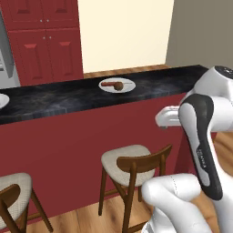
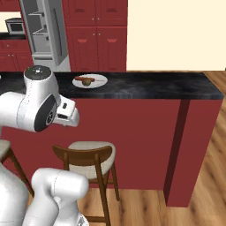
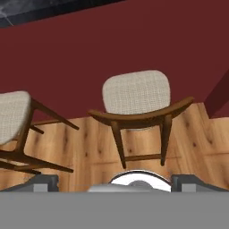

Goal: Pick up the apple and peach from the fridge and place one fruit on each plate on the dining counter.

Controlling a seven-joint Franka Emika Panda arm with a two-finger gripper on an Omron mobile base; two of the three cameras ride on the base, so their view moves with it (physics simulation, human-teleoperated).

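On the dining counter [image 1: 68, 98] [image 2: 145, 86] lies a white plate [image 1: 129, 83] [image 2: 100, 79] with a small brownish-red fruit [image 1: 118, 85] [image 2: 87, 81] on it. I cannot tell whether it is the apple or the peach, and the other fruit is out of view. The rim of a second plate [image 1: 2, 100] shows at the left edge. The fridge [image 2: 44, 31] [image 1: 3, 59] stands behind the counter. My gripper [image 3: 116, 182] is open with nothing between its fingers. It hangs above counter height, facing down at the stools and floor.
Two wooden cushioned stools [image 3: 136, 91] [image 3: 11, 114] stand against the counter's dark red base [image 1: 68, 145]. One stool [image 1: 132, 161] [image 2: 90, 161] is right under my hand. Dark red cabinets [image 1: 45, 50] line the back wall. Wooden floor [image 2: 203, 185] lies open to the right.
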